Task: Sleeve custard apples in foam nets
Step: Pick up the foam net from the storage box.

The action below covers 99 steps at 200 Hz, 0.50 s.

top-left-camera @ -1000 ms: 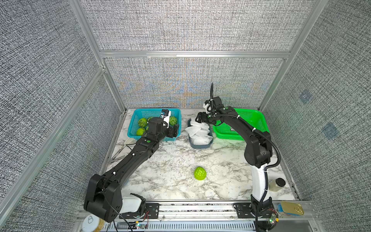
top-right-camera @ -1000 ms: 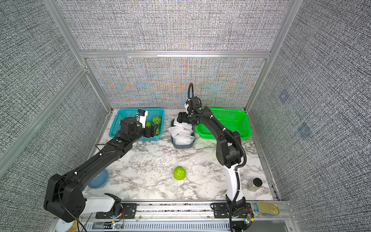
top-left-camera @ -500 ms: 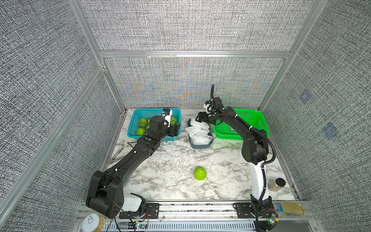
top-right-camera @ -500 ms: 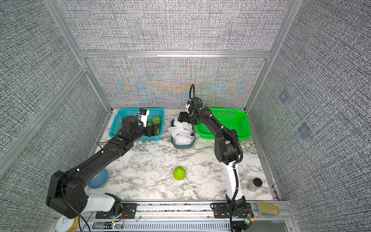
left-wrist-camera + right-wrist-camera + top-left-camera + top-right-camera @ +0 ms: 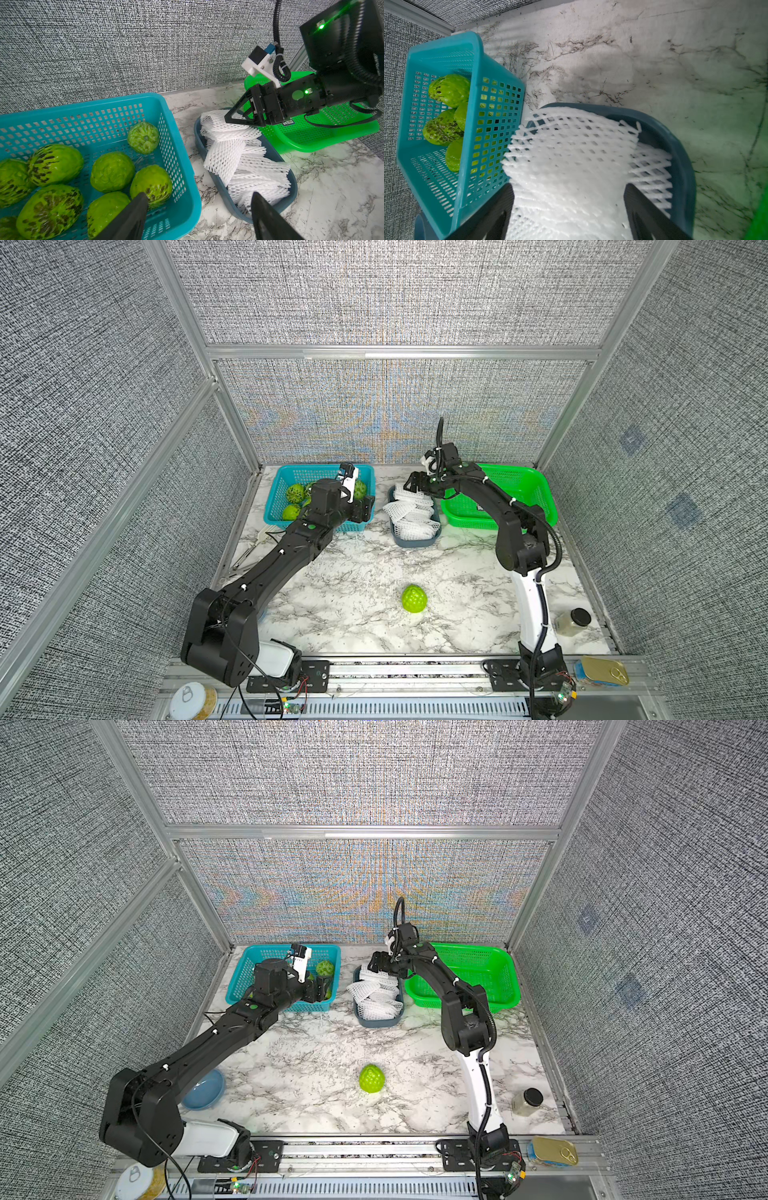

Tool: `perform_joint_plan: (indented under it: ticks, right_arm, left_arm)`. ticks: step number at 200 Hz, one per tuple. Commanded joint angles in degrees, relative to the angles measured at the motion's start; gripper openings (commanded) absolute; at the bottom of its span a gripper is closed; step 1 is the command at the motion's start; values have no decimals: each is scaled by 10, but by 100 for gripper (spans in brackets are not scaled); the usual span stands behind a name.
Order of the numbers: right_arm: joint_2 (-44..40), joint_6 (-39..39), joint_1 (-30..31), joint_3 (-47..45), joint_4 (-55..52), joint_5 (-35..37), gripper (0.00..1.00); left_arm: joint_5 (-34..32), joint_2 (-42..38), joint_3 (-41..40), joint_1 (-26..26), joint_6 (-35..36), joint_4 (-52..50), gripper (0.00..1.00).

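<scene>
Several green custard apples (image 5: 112, 171) lie in the blue basket (image 5: 279, 497) at the back left. One more custard apple (image 5: 414, 599) sits alone on the marble near the front. White foam nets (image 5: 411, 514) are piled in a grey tray (image 5: 410, 542) between the baskets. My left gripper (image 5: 199, 199) is open and holds nothing, hanging above the blue basket's right rim (image 5: 182, 158). My right gripper (image 5: 569, 191) is open at the far end of the tray, its fingers straddling the top foam net (image 5: 571, 149).
A green basket (image 5: 536, 493) stands at the back right, beside the tray. A small jar (image 5: 575, 620) is at the front right, a blue bowl (image 5: 205, 1090) under my left arm, and metal tongs (image 5: 249, 551) lie along the left edge.
My left gripper has edged slightly right along the blue basket's rim. My right arm's elbow has shifted a little, while its gripper stays over the nets.
</scene>
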Motion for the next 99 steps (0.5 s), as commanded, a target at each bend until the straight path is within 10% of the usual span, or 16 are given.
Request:
perform_joint_plan:
  ticks: [1,99]
  right_arm:
    - [-11,6,0,-10,32,-29,83]
    - [-52,13,0,-77,95,-57,50]
  left_arm:
    - [8,3,7,0,2,2,79]
    - [13,10,10,0,3,-2,79]
